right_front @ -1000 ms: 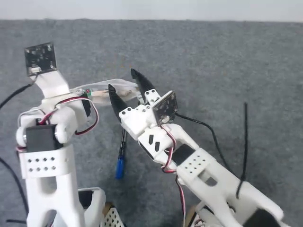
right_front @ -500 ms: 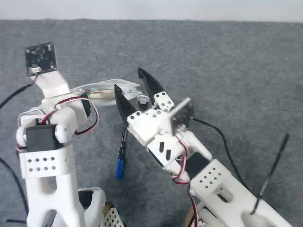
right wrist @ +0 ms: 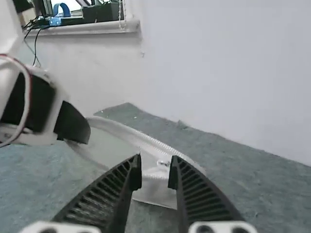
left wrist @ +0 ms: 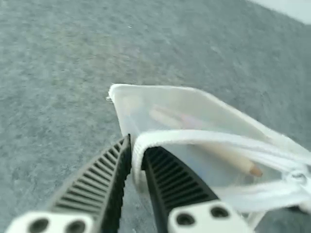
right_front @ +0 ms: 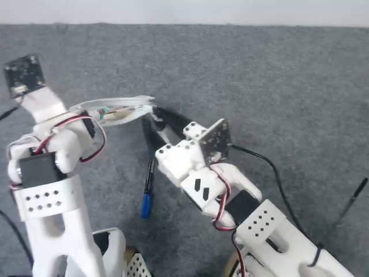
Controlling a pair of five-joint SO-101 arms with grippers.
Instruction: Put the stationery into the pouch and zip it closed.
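R claw (right wrist: 154, 167) narrowed vs earlier, slim gap left, tips at pouch (left wrist: 194, 116); L claw (left wrist: 136, 145) grips pouch.

The held pouch (right_front: 124, 111), pinched in the left claw (left wrist: 130, 145), is crowded at its zipper end by the right claw (right wrist: 154, 164). Below, a pen (right_front: 148, 184) lies across the gap between the arms. Open tabletop (right_front: 288, 86) is left beyond the pouch and past the right arm.

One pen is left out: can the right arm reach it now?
Probably yes: the pen lies bare on the carpet close by the right gripper, nothing over it.
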